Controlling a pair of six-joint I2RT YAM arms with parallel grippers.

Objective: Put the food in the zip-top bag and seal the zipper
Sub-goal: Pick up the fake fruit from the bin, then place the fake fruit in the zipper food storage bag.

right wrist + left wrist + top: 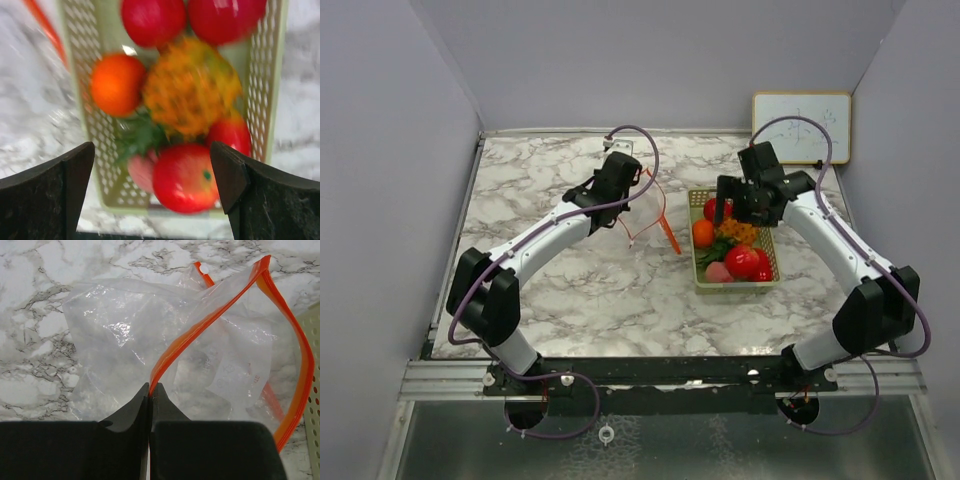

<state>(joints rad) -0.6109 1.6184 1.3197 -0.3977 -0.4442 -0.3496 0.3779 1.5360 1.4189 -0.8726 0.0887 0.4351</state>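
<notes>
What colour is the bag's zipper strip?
Orange; the zipper strip shows best in the left wrist view.

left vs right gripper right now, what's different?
The left gripper is shut, pinching the zip-top bag by its orange zipper strip; the right gripper is open and holds nothing. The left gripper is at the bag's mouth, over the marble table; the right gripper hovers above the pale green basket of toy food. Shared: both have black fingers, and neither holds food.
</notes>
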